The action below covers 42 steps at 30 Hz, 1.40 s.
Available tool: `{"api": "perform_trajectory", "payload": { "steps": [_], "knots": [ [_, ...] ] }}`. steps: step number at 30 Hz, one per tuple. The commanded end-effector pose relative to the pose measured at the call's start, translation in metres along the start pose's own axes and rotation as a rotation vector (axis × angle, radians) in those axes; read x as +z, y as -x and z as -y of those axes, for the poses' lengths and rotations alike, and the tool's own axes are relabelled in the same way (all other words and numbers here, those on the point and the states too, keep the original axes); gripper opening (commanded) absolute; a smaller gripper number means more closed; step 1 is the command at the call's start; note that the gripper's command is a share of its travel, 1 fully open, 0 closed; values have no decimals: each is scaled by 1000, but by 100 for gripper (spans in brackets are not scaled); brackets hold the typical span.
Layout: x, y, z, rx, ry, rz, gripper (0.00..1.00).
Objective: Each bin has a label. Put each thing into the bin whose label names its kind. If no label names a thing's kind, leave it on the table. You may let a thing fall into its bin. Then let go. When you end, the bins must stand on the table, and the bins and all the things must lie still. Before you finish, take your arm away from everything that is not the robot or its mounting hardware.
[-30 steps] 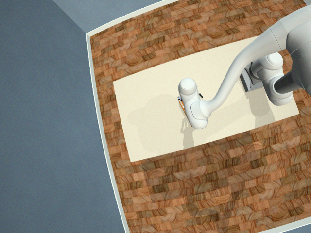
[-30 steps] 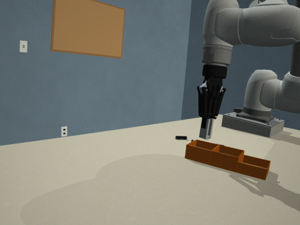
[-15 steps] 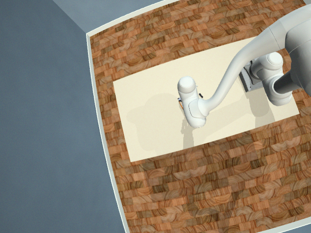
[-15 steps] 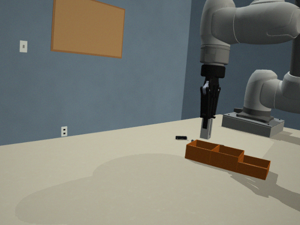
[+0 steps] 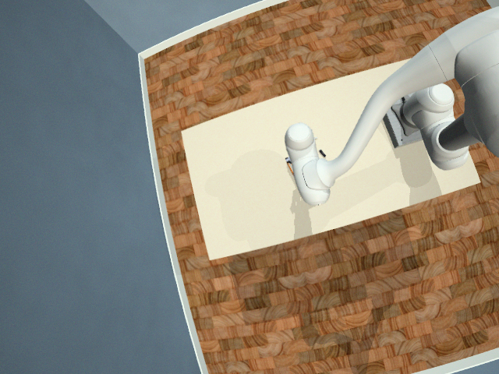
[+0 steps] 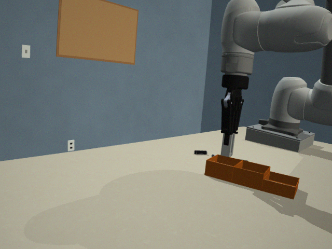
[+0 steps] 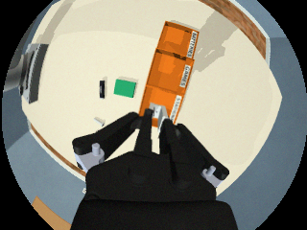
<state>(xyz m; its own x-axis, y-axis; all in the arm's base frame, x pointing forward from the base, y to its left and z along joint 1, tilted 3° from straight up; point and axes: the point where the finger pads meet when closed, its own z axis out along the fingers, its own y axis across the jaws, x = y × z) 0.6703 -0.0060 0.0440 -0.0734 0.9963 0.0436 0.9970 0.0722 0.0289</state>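
Observation:
Three joined orange bins stand on the table: batteries (image 7: 177, 38), games (image 7: 168, 69) and stationery (image 7: 157, 97), whose label is partly hidden. Their outer wall shows in the exterior view (image 6: 246, 178). My gripper (image 6: 227, 154) (image 7: 155, 110) points down beside or over the stationery end; it looks shut on a small grey thing, mostly hidden by the fingertips. A green box (image 7: 125, 88) and a black thing (image 7: 102, 89) (image 5: 322, 153) lie on the table on the arm-base side. A small pale thing (image 7: 99, 122) lies near them.
In the exterior view a dark thing (image 6: 200, 152) lies behind the bins' left end; I cannot tell which one it is. The arm's grey base (image 6: 278, 139) (image 7: 37, 74) stands on the table beyond the things. In the top view the arm hides most of the bins.

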Motion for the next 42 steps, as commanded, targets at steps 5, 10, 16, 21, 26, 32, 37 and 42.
{"api": "perform_trajectory", "payload": {
  "steps": [5,10,16,21,26,32,37,42],
  "knots": [
    [16,0,0,0,0,0,6],
    [22,0,0,0,0,0,6],
    [34,0,0,0,0,0,6],
    [43,0,0,0,0,0,6],
    [43,0,0,0,0,0,6],
    [43,0,0,0,0,0,6],
    [43,0,0,0,0,0,18],
    [43,0,0,0,0,0,18]
  ]
}}
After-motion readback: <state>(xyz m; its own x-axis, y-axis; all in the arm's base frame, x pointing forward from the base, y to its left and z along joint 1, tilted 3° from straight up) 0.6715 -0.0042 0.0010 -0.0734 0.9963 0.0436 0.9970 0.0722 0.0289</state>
